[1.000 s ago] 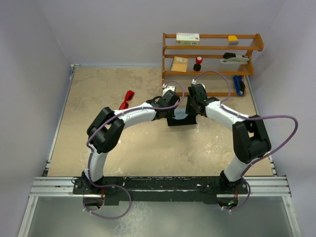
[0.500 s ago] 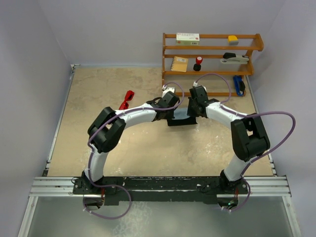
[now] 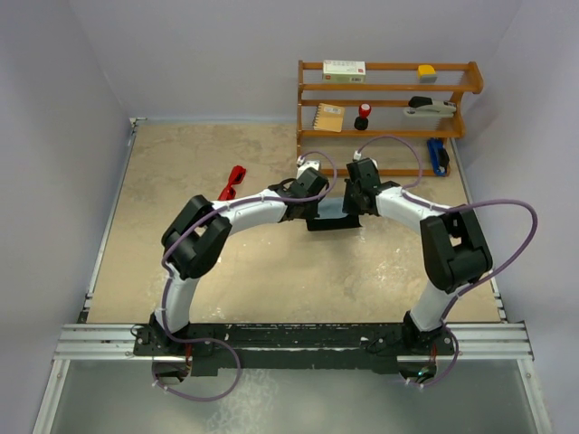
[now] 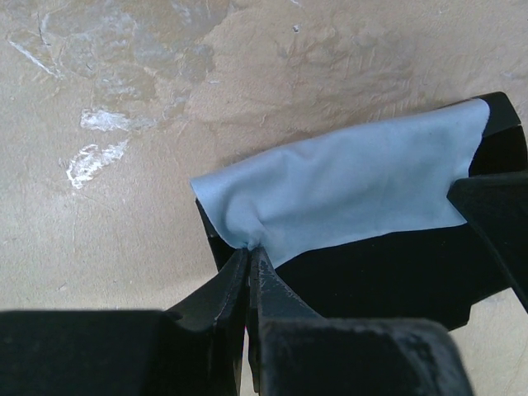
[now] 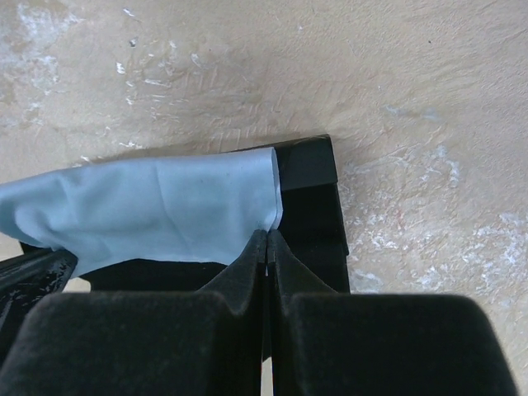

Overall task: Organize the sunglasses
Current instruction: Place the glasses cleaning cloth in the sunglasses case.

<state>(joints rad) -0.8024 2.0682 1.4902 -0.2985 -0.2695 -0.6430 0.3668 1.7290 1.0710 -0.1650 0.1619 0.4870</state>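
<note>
The red sunglasses (image 3: 233, 182) lie folded on the tan table, behind the left forearm and untouched. At the table's middle an open black case (image 3: 330, 220) sits under the two wrists. A light blue cloth (image 4: 355, 177) is stretched over the case (image 4: 388, 276). My left gripper (image 4: 250, 246) is shut on the cloth's left corner. My right gripper (image 5: 266, 231) is shut on the opposite corner of the cloth (image 5: 157, 206), above the case's end (image 5: 309, 169). In the top view the left gripper (image 3: 315, 201) and right gripper (image 3: 355, 201) partly hide the cloth.
A wooden shelf (image 3: 389, 90) stands at the back right, holding a box, a notebook, a red-topped stamp, a stapler and a yellow item. A blue object (image 3: 438, 155) lies beside its foot. Walls close the table on the left, back and right.
The right arm's elbow has drawn slightly inward and its wrist has shifted a little. Both grippers stay shut on the cloth over the case.
</note>
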